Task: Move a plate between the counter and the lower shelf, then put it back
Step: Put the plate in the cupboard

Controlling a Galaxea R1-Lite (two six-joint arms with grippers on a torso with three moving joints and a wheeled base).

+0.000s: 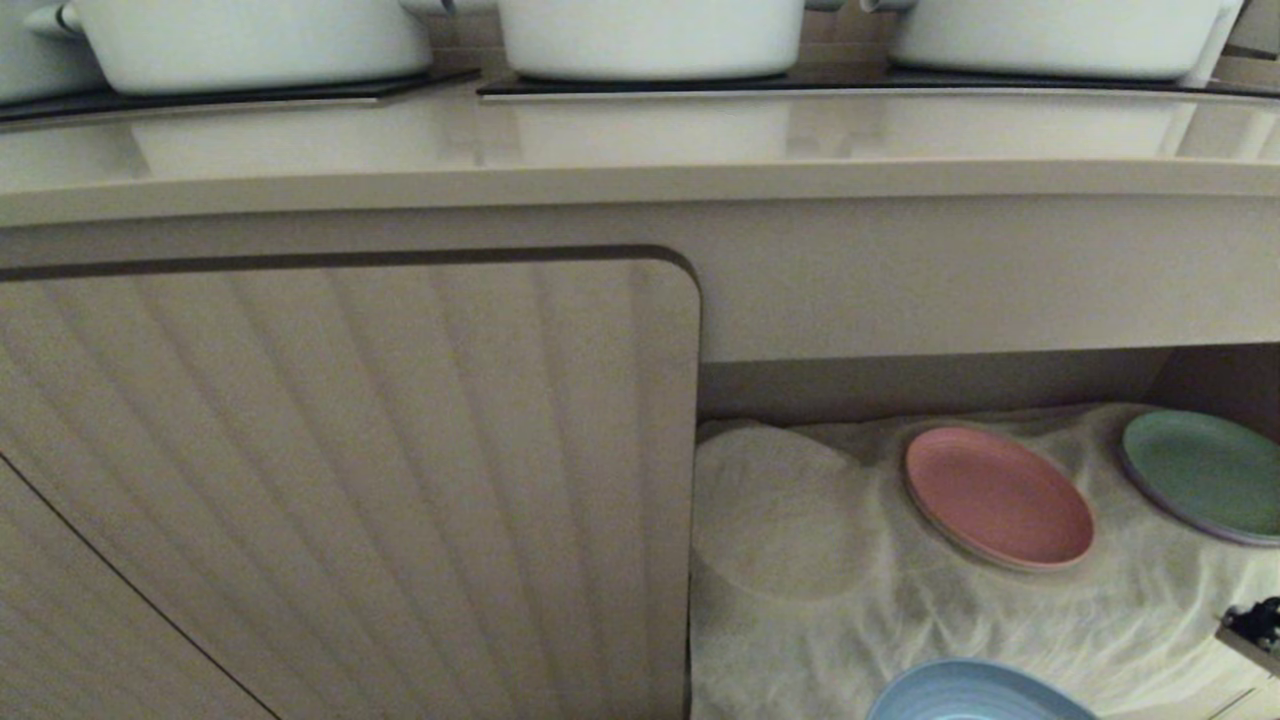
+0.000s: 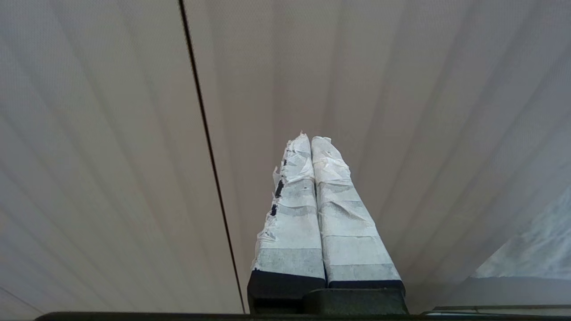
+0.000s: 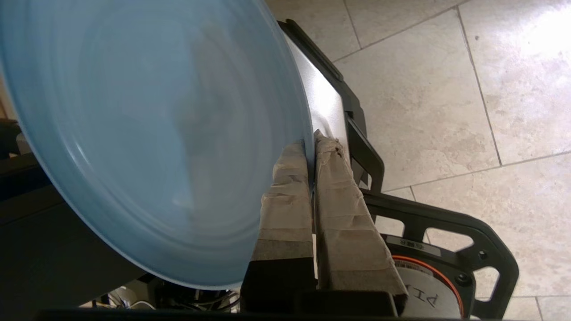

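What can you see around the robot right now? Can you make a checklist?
Surface: the counter is glossy beige, with white pots on black hob panels.
Job's things: the blue plate is held by its rim in the right gripper, out in front of the lower shelf, which is covered in white cloth.
Clutter: a pink plate and a green plate lie on the shelf cloth.
Grippers: right shut on the plate; left gripper shut, empty, facing a ribbed cabinet door.
Cables: a few wires below the plate in the right wrist view.
Surroundings: tiled floor.
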